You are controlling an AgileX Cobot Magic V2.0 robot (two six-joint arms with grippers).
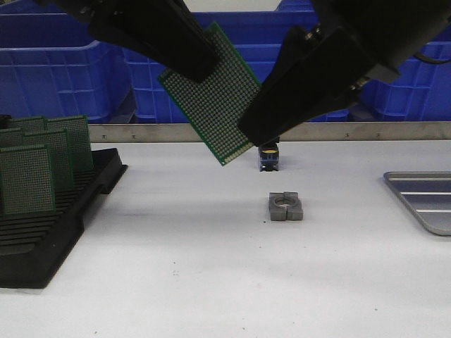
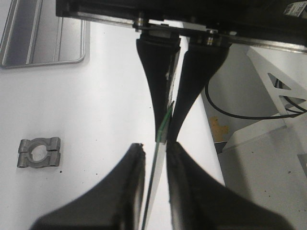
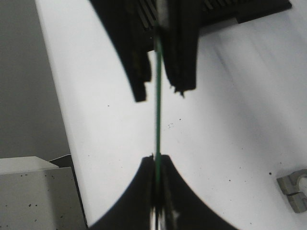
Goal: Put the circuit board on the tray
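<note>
A green perforated circuit board hangs tilted in the air above the middle of the white table. My right gripper is shut on its lower right corner; the right wrist view shows the pads clamped on the board's thin green edge. My left gripper is at the board's upper left corner. In the left wrist view its jaws stand apart, with the board's edge between them and a gap on each side. The silver-grey ribbed tray lies empty at the right edge of the table and also shows in the left wrist view.
A black slotted rack with several upright green boards stands at the left. A grey metal clamp piece lies mid-table under the board. A small blue and yellow part stands behind it. Blue bins line the back.
</note>
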